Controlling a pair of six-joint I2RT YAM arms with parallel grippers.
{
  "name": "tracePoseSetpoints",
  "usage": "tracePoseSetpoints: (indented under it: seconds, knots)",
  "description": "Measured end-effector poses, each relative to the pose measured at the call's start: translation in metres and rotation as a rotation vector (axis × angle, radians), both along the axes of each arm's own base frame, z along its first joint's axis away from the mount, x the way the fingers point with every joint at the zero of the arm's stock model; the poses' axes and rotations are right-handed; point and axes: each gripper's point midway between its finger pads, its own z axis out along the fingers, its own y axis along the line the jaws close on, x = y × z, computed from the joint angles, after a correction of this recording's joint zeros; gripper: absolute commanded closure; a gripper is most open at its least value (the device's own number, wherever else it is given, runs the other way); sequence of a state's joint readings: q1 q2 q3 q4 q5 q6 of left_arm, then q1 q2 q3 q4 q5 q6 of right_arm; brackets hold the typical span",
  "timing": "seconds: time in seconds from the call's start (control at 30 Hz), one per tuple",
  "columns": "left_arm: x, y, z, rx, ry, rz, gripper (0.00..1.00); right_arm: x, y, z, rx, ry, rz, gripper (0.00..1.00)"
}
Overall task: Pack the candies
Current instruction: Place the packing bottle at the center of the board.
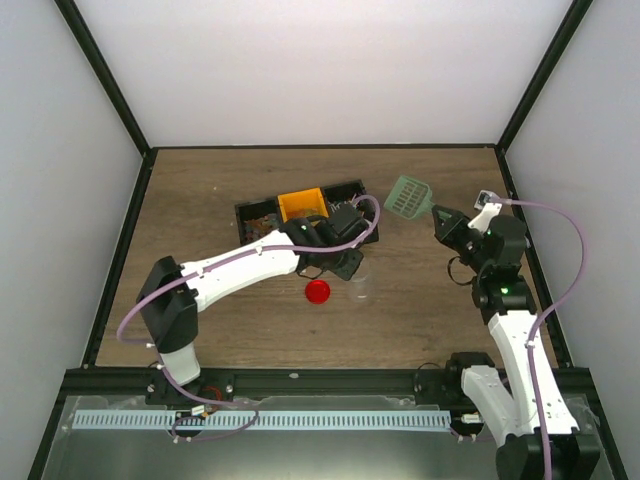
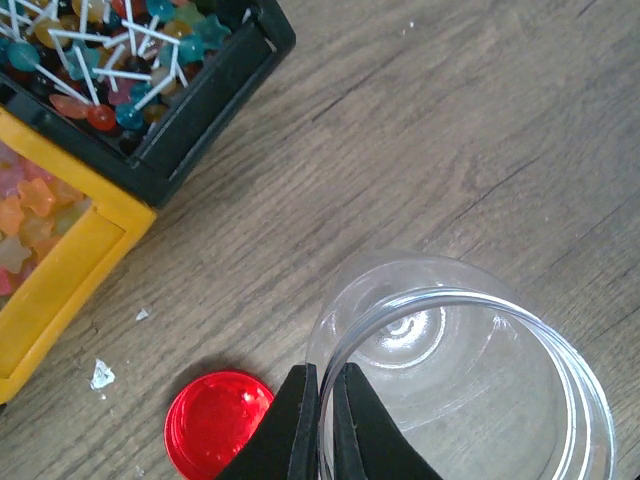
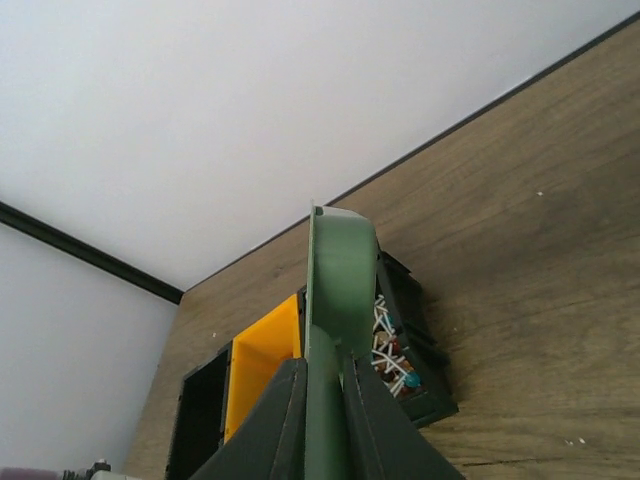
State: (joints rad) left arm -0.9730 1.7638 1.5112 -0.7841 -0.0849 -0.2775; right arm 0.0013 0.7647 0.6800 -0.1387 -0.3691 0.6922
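The candies lie in a black tray (image 1: pixel 262 212): stick-like ones (image 2: pixel 110 60) in a black compartment, pale star-shaped ones (image 2: pixel 25 215) in a yellow bin (image 1: pixel 302 205). A clear empty jar (image 2: pixel 470 380) stands upright on the table in front of the tray's right end. My left gripper (image 2: pixel 323 374) is shut on its rim, one finger inside and one outside. The jar (image 1: pixel 362 287) sits just below that gripper (image 1: pixel 352 268) in the top view. My right gripper (image 3: pixel 323 366) is shut on the handle of a green slotted scoop (image 3: pixel 340 285), held in the air right of the tray (image 1: pixel 408 197); stick candies (image 3: pixel 392 350) show behind it.
A round red lid (image 1: pixel 318 291) lies flat on the table just left of the jar, also in the left wrist view (image 2: pixel 217 422). A small white crumb (image 2: pixel 101 375) lies near the yellow bin. Black frame posts and white walls enclose the wooden table (image 1: pixel 220 320).
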Motion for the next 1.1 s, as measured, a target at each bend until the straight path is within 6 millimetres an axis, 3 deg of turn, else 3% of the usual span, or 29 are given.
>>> tracePoseSetpoints:
  seconds: [0.7,0.9,1.1]
  knots:
    - [-0.025,0.017,-0.030,0.169,0.029,-0.113,0.94,0.003,0.001,-0.023,0.005,0.071,0.009,0.99]
    - [-0.026,0.018,-0.031,0.182,0.022,-0.125,0.74,0.006,0.004,-0.029,0.013,0.085,0.025,0.99]
    - [-0.026,0.021,-0.033,0.195,0.019,-0.129,0.69,0.006,0.005,-0.027,0.014,0.074,0.032,0.99]
